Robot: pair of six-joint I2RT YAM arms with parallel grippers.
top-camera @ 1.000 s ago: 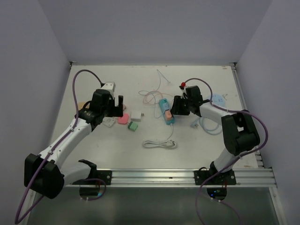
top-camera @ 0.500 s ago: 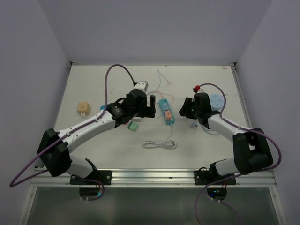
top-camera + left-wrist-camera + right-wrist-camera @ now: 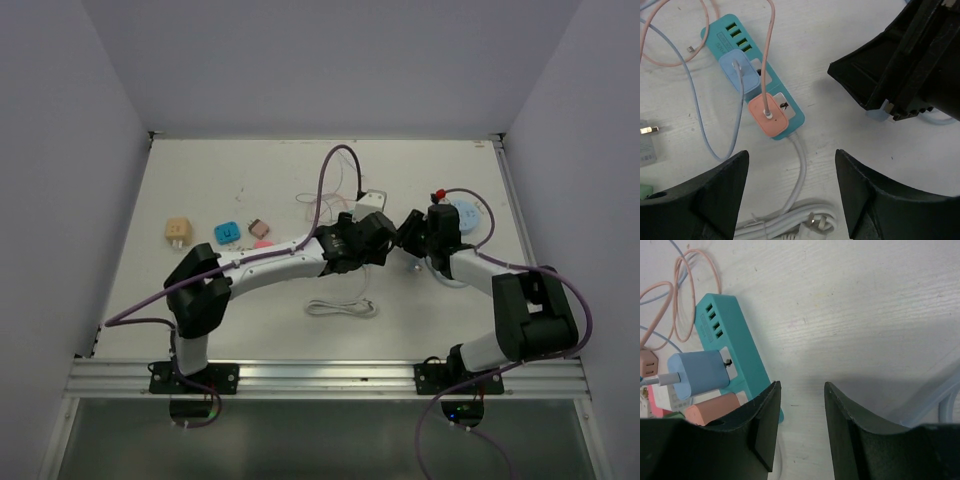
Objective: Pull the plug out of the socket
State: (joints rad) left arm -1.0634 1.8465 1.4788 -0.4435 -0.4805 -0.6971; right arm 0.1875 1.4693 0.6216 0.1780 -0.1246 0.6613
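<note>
A teal power strip [image 3: 786, 104] lies on the white table with a blue plug [image 3: 739, 73] and a salmon plug [image 3: 768, 114] pushed into it. My left gripper [image 3: 790, 200] is open and hovers over the strip's white cord [image 3: 801, 160], just below the salmon plug and touching nothing. My right gripper [image 3: 800, 425] is open and empty, its left finger [image 3: 762, 425] beside the strip's [image 3: 725, 335] near end. The blue plug [image 3: 700, 374] and salmon plug [image 3: 710, 412] show there too. In the top view my left gripper [image 3: 378, 252] covers the strip, with my right gripper [image 3: 408, 232] close beside it.
The strip's white cord lies coiled [image 3: 340, 307] in front of it. A pink cable [image 3: 670, 60] and a blue cable [image 3: 697, 120] loop to the strip's left. Small adapters [image 3: 227, 232] lie at the left. A light-blue cable [image 3: 470, 215] lies at the right.
My left arm has swung right from the left side of the table to above the power strip. My right gripper has drawn back a little to the right of the strip.
</note>
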